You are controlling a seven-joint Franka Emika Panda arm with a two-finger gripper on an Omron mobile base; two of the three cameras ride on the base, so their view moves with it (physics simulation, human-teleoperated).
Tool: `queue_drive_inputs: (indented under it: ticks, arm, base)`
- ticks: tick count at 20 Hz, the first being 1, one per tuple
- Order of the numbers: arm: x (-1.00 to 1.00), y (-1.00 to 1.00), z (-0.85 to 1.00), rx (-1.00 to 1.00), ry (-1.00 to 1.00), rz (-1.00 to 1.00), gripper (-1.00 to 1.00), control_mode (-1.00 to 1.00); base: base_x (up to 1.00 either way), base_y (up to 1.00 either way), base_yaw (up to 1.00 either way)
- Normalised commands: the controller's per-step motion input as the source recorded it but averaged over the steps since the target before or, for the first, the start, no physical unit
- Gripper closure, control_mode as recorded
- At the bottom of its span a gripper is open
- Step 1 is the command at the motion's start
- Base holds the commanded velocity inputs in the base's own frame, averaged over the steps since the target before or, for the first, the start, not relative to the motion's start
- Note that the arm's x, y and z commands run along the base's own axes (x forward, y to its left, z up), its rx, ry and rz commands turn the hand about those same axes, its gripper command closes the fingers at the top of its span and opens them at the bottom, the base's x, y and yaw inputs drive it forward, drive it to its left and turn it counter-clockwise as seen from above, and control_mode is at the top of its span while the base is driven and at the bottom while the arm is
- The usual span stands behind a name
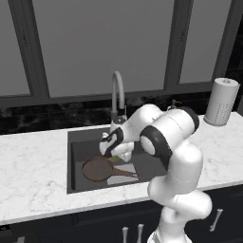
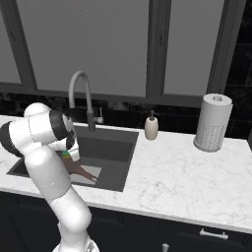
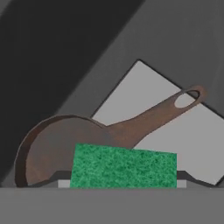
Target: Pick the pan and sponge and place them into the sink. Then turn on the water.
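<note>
Green sponge [image 3: 124,167], low in the frame, sits gripped between the gripper's [image 3: 124,183] jaws by its sides; it looks soft and light.

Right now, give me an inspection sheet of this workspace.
Surface: white marble counter around the sink.
Job's things: pan lies in the sink; sponge sits between the finger tips above the pan; faucet behind the basin, no water running.
Clutter: soap bottle, paper towel roll.
Grippers: gripper down in the sink, closed on the sponge.
Cables: nothing seen.
Surroundings: dark windows, dark cabinets below.
</note>
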Motion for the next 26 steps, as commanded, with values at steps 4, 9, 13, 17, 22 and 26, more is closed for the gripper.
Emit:
queue_drive_inputs:
  ticks: [4,9,13,17,22,26]
  arm:
    - [0.62,0.41,-0.4,0.0,0.21,0.0,1.0,-1.0]
    - [0.16,0.78,-0.5,-0.09,0.06,0.0,1.0,-1.0]
    - [0.25,0.52,-0.19,-0.05,0.0,0.0,1.0,-1.0]
    - [0.25,0.04,-0.34,0.0,0.0,0.0,1.0,-1.0]
    - [0.16,-0.17,-0.55,0.0,0.0,0.0,1.0,-1.0]
    - [0.06,-0.25,-0.5,0.0,0.0,0.0,1.0,-1.0]
  base:
    - [0.0,0.0,0.0]
    - [0.0,0.0,0.0]
    - [0.0,0.0,0.0]
    - [0.0,0.0,0.0]
    - [0.0,0.0,0.0]
    - [0.0,0.0,0.0]
